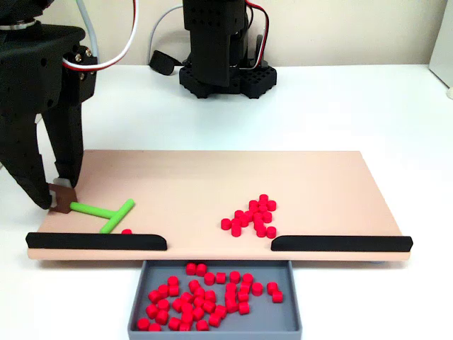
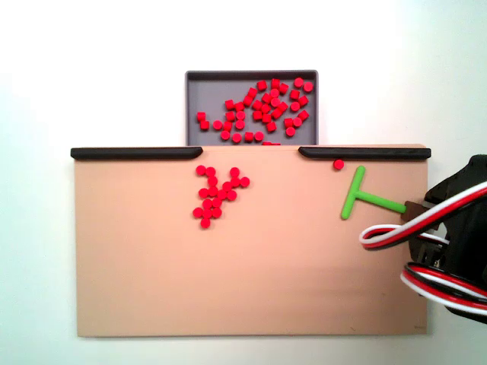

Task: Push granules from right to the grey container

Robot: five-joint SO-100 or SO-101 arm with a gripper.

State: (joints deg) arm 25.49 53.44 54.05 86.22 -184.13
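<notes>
Honestly, maybe two-thirds done: most granules [image 1: 202,297] sit in the grey container [image 1: 138,301] at the near edge, a cluster [image 1: 253,216] waits right of centre on the board [image 1: 212,184], and one stray [image 1: 127,231] lies left. The gripper [image 1: 60,195] is clamped on the green T tool's [image 1: 106,212] handle.

The arm is built of matte black plastic, with a blocky upright body on a black base [image 1: 226,78] patterned with round holes. The gripper [image 1: 53,195] is formed of two long, tapering black fingers. Red, white and black cables [image 2: 426,228] are looped along the arm, and a grey cable [image 1: 88,28] is seen beside them.
</notes>
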